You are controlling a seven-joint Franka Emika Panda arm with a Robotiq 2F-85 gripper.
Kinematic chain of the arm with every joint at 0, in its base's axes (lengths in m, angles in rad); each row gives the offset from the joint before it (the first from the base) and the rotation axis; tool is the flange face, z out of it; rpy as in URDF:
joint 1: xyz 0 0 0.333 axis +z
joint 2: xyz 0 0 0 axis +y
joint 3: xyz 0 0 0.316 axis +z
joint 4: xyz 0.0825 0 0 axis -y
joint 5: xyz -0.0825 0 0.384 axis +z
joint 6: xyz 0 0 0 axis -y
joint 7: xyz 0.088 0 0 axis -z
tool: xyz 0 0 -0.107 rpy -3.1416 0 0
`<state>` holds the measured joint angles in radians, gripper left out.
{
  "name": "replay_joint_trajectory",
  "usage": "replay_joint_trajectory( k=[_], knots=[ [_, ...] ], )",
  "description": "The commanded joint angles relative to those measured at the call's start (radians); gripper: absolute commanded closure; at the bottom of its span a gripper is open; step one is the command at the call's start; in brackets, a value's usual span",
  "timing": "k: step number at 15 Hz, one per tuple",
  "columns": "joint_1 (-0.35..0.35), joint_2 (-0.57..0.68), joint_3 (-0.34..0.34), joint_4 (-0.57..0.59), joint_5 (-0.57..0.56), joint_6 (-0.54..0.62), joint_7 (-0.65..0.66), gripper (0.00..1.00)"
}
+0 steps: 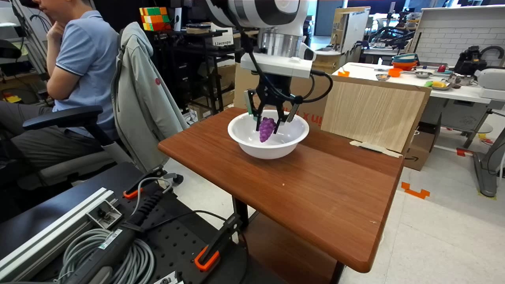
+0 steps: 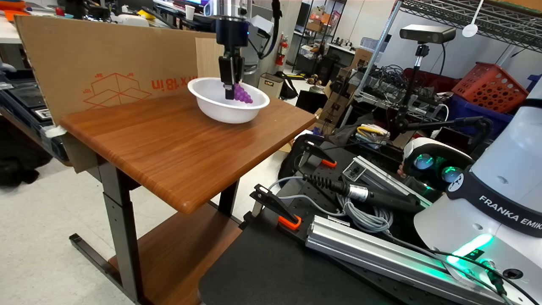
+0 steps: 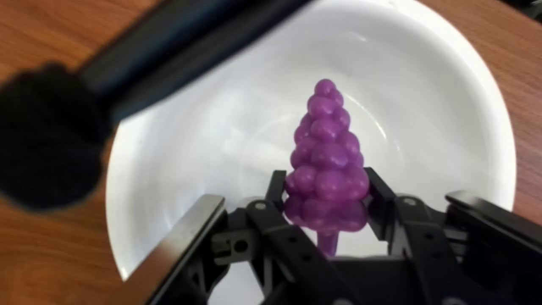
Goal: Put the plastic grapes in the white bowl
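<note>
The purple plastic grapes (image 1: pixel 266 131) are held between the two fingers of my gripper (image 1: pixel 268 128). They also show in an exterior view (image 2: pixel 243 94) and in the wrist view (image 3: pixel 328 152), with the narrow tip pointing away from the gripper. The fingers touch the cluster on both sides near its wide end, and the stem lies between them. The white bowl (image 1: pixel 268 152) stands on the table, also in an exterior view (image 2: pixel 224 113) and in the wrist view (image 3: pixel 432 97). The grapes and fingertips are inside the bowl's opening. I cannot tell whether the grapes touch its bottom.
The brown wooden table (image 1: pixel 315 197) carries the bowl near its far edge. Cardboard panels (image 2: pixel 127 67) stand along the table's edge. A person (image 1: pixel 83 59) sits in a chair beside it. A black board with clamps (image 2: pixel 292 220) and cables lies near the robot base.
</note>
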<state>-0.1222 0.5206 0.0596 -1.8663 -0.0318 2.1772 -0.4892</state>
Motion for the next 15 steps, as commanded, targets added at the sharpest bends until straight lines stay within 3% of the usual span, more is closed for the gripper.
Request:
replay_joint_trajectory(
  k=[1,4,10,11,15],
  knots=[
    [0.006,-0.027,-0.002,-0.055,-0.01,0.003,0.0,0.24],
    [-0.001,-0.065,-0.001,-0.1,-0.009,0.01,-0.014,0.02],
    [-0.012,-0.343,-0.015,-0.322,-0.053,-0.078,-0.107,0.0],
    [0.004,-0.202,-0.019,-0.2,-0.031,-0.072,-0.061,0.0],
    [0.007,-0.232,-0.022,-0.224,-0.031,-0.074,-0.063,0.0]
  ],
)
